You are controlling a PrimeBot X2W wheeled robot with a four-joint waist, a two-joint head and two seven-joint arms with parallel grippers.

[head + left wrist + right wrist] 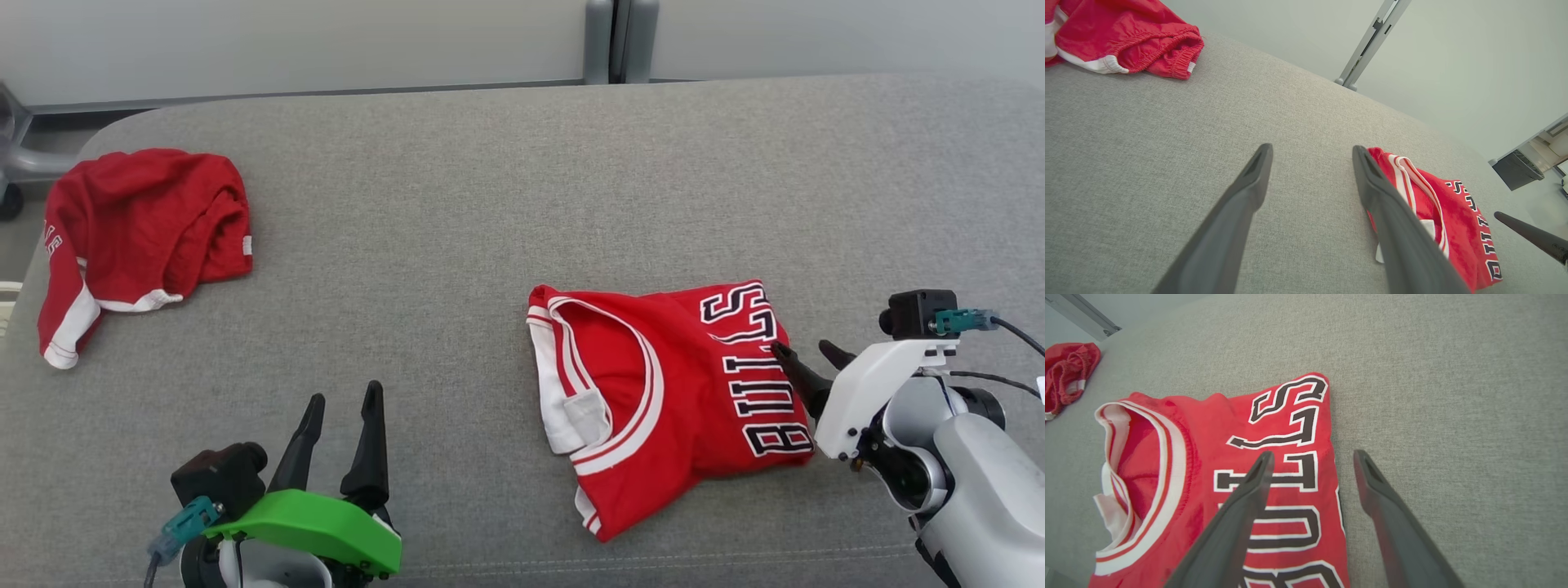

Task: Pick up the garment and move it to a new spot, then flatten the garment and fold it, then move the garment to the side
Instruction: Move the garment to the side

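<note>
**While the jersey lies folded, both claws are held apart**

Where the grey padded surface (457, 245) nears its front edge, right of centre in the head view, a red jersey (669, 392) is seen folded into a compact block. Its white-trimmed collar is turned to the left, and the black "BULLS" lettering runs along its right side.

The right claw (800, 347) is brought in from the lower right on a pale forearm (980, 482) that is angled up and to the left, so that the fingers are aimed at the jersey's right edge. In the right wrist view the claw (1313, 453) is seen with its fingers spread wide and nothing gripped between them. One finger is placed over the lettering and the other over bare fabric just beside the edge, so the edge is straddled. Whether the tips touch the cloth cannot be told.

The left claw (345, 392) is held low at the lower left, well apart from the jersey. Its fingers are parted and empty, and they are pointed away across the surface.

Crumpled red shorts (147, 220) with white trim are seen at the far left, well apart from the jersey.
</note>
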